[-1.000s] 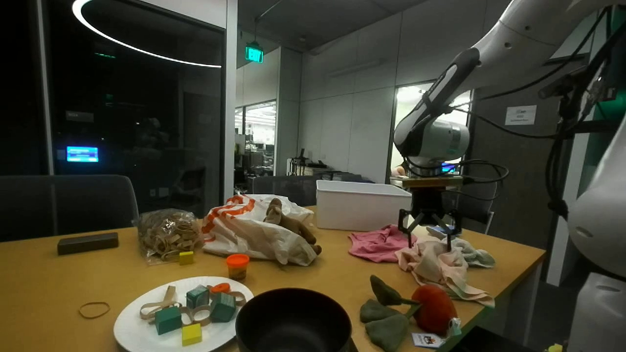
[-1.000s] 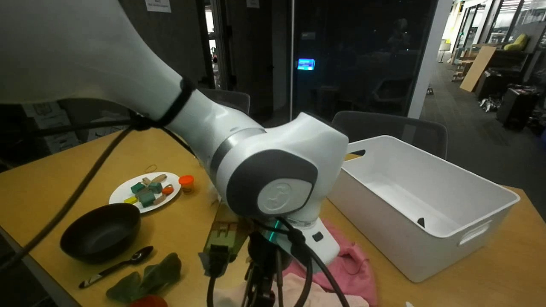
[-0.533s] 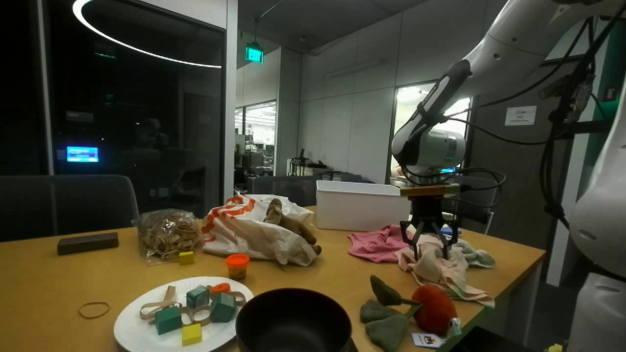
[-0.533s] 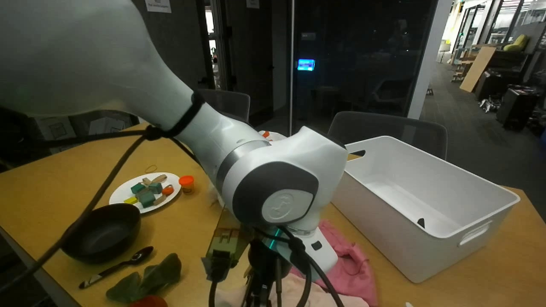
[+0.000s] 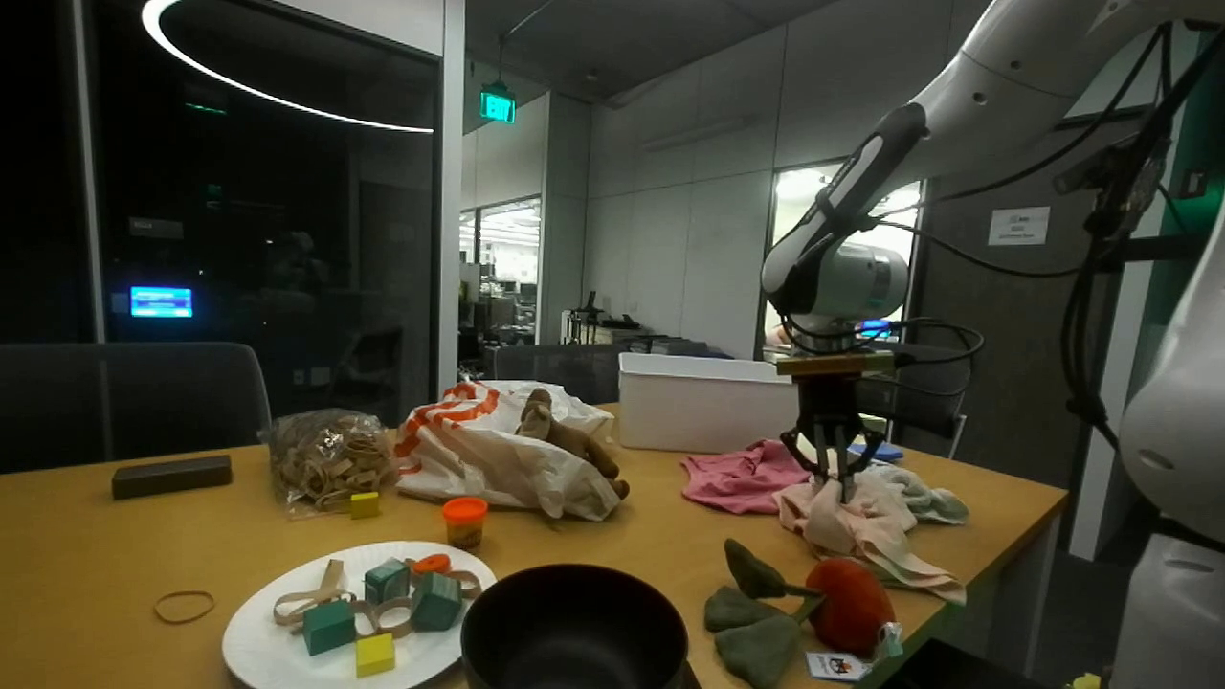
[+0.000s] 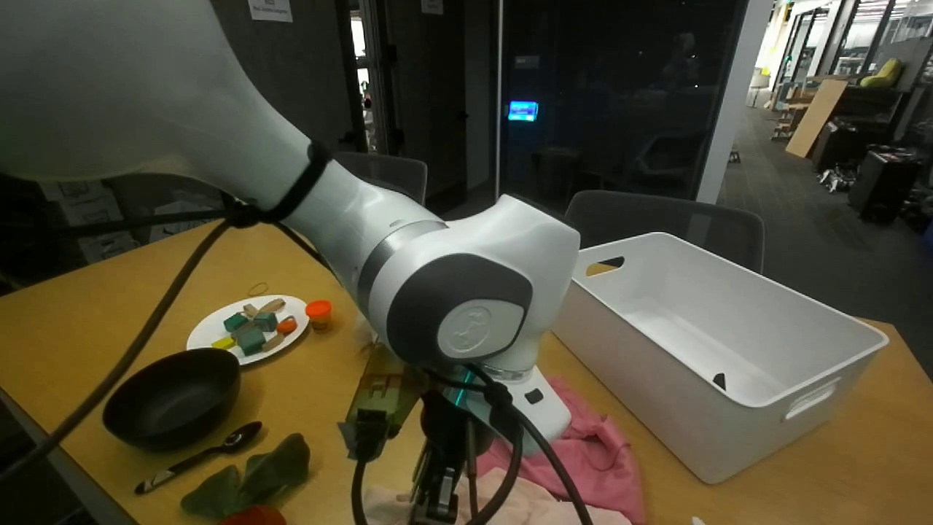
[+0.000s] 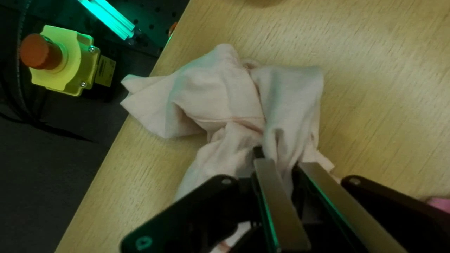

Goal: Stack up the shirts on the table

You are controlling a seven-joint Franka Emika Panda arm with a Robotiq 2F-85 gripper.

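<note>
Robot arm point(image 5: 1005, 96) bent over pale shirt point(image 5: 880, 541) on table point(image 5: 660, 536)
In an exterior view it slants from one o'clock, gripper point(image 5: 834, 485) toward six, pinching the pale shirt, spread toward four; pink shirt point(image 5: 732, 478) at nine.

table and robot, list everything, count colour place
pink shirt: 1, pink, by bin
peach shirt: 1, peach, by pink shirt
cloth: 1, greenish, by peach shirt
flat item: 1, blue, by cloth
bin: 1, white, by carrier
carrier: 1, white, by bin
plush toy: 1, brown, on carrier
band bag: 1, tan, by carrier
bar: 1, dark, by band bag
plate: 1, white, by bowl
tub: 1, orange, by plate
blocks: 5, three green, two yellow, four on plate
lid: 1, orange, on plate
loose bands: several, tan, mostly on plate
bowl: 1, black, by plate
spoon: 1, black, by bowl
leafy plush: 1, red/green, by spoon
fingers: 2, dark, closed on peach shirt
arm: 1, white, overhead
</note>
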